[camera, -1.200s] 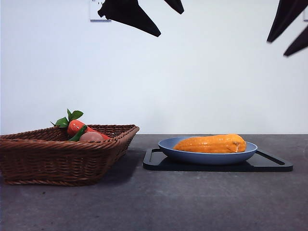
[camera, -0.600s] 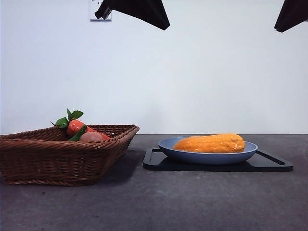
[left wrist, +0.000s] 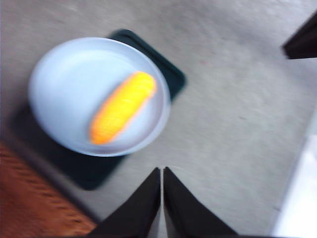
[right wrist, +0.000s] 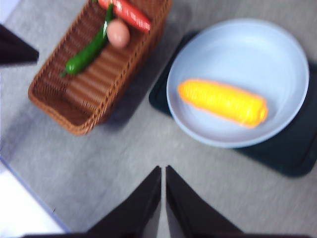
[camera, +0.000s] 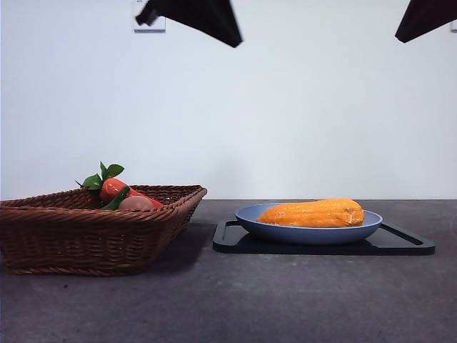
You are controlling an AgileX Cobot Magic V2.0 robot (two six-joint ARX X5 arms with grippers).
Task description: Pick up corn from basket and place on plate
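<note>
The orange-yellow corn (camera: 314, 213) lies on its side in the blue plate (camera: 307, 232), apart from both grippers; it also shows as the corn (right wrist: 223, 102) on the plate (right wrist: 292, 59) and as the corn (left wrist: 122, 106) on the plate (left wrist: 64, 79). The brown wicker basket (camera: 86, 229) stands left of the plate, seen from above as the basket (right wrist: 84, 94). My left gripper (left wrist: 162, 171) is shut and empty, high above the table beside the plate. My right gripper (right wrist: 163, 169) is shut and empty, high over the table on the right.
The plate rests on a flat black tray (camera: 400, 243). In the basket lie a red-orange carrot (right wrist: 126, 12) with green leaves (camera: 103, 175), a pinkish egg-shaped item (right wrist: 118, 33) and a green pepper (right wrist: 86, 54). Dark arm parts (camera: 193, 16) hang at the top corners.
Both arms have stayed high; only their dark tips show at the top of the front view now. The corn, plate and basket have not moved.
</note>
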